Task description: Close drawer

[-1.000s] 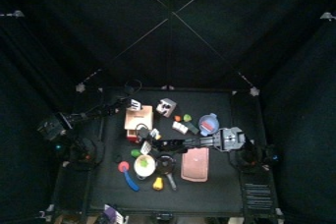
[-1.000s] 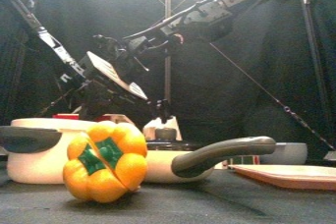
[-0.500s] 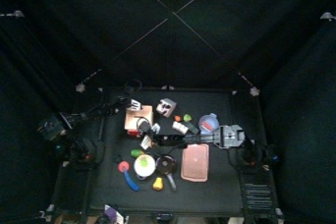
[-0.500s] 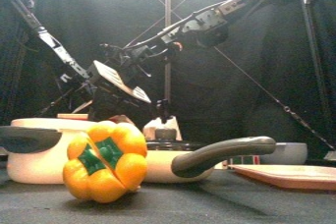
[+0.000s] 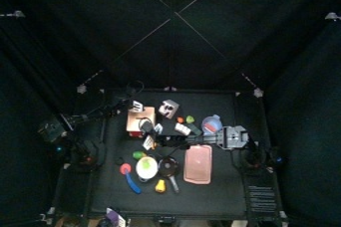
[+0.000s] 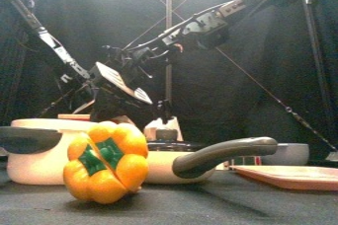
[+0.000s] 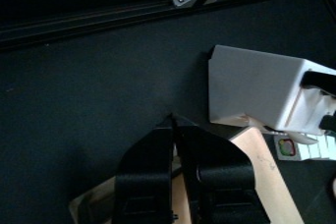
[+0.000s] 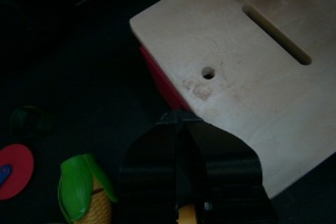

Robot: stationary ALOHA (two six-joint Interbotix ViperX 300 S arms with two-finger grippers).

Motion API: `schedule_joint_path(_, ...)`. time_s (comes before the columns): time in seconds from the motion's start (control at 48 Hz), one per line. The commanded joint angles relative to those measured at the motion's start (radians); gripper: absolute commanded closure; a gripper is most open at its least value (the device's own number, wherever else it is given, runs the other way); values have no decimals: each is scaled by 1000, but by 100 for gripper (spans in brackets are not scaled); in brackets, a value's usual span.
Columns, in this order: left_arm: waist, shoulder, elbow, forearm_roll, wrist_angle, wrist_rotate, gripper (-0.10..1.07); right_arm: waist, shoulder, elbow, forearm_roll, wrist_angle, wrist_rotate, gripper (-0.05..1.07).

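From above, the drawer sits at the far left part of the table, with the left gripper at its far edge and the right gripper at its near edge.

From the front, pots and a yellow pepper hide the box; both arms hang over that place.

The left wrist view shows the left jaws shut, on a tan wooden edge.

In the right wrist view the right jaws stand narrow above the pale flat top, and I cannot tell any grip. The wood looks stiff and light, maybe sliding easily; I would push on the flat front, while the other side is braced.
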Motion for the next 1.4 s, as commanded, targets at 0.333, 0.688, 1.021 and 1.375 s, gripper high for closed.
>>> schedule_joint_path(0.333,3,-29,-21,6,-52,3,56,5,-77,-26,-23,2,0,65)
schedule_joint_path(0.688,-2,-92,-9,15,-138,3,56,58,-138,-11,-61,3,0,65)
schedule_joint_path(1.021,-3,-158,34,26,-138,0,56,75,-183,67,-55,38,2,65)
schedule_joint_path(1.375,-49,-215,49,28,-138,3,56,104,-334,265,-23,161,2,65)
